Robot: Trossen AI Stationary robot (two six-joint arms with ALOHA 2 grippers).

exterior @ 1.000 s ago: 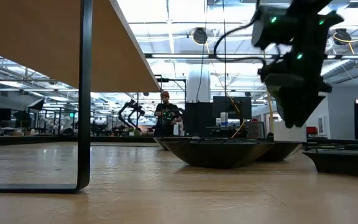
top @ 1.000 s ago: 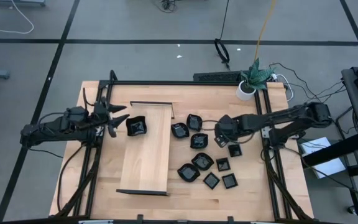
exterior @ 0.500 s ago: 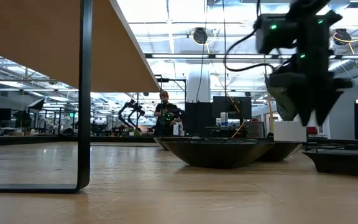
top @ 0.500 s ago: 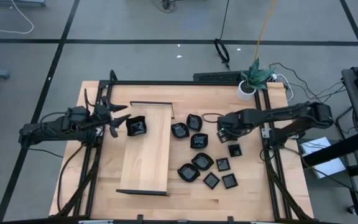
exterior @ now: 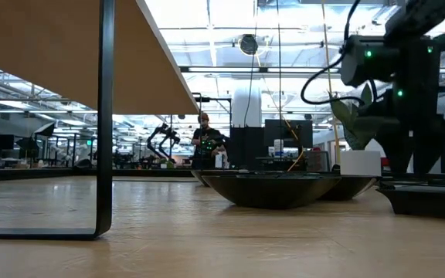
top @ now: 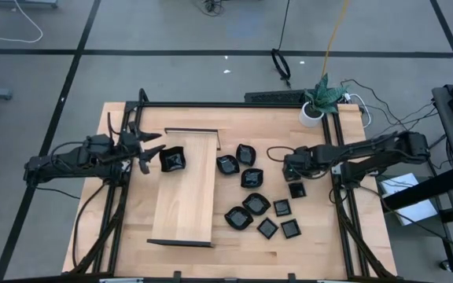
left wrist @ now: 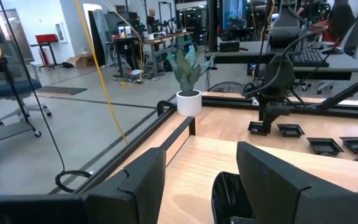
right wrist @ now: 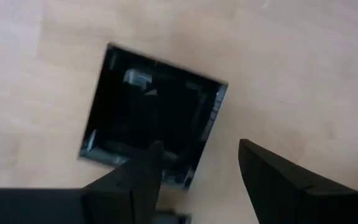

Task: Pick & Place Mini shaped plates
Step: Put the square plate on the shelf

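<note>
My right pincer [right wrist: 194,171] hangs open and empty over a square mini plate [right wrist: 153,116], right of centre in the high view. I judge this the reach step; next I must descend straight and close on its rim.

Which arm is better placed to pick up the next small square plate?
Right. The right gripper hangs open directly over a square plate, while the left gripper waits beside the wooden board.
</note>
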